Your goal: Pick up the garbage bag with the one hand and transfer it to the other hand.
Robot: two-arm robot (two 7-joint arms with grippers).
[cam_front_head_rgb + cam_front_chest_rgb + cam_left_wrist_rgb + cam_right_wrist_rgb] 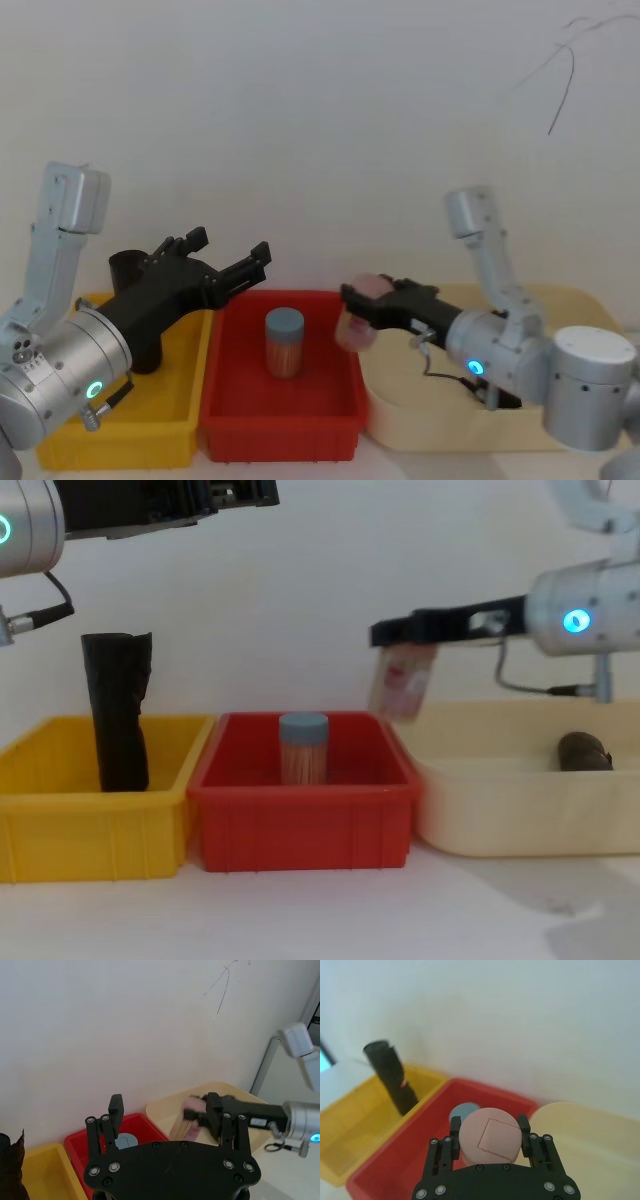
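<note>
Pretty sure the pink-lidded thing (354, 330) is a jar, not the garbage bag, though the label's too blurry to be certain. It's up in the air over the seam between the red bin (280, 440) and the beige tray (450, 435), pinched at its top end by the right gripper (358, 298). The left gripper (228, 248) is spread wide with nothing in it, raised over the yellow bin (120, 440) and apart from the jar.

So I'd say the bag sits with neither hand. To do this bit well, keep the right pinch firm and level, and keep the left fingers clear of the dangling end.

Count:
- 2 grippers
- 2 bins and 1 tray
- 1 pink-lidded jar
- 1 black roll (118, 715) standing in the yellow bin
- 1 blue-lidded jar (284, 342) in the red bin
- 1 dark lump (585, 751) in the tray
</note>
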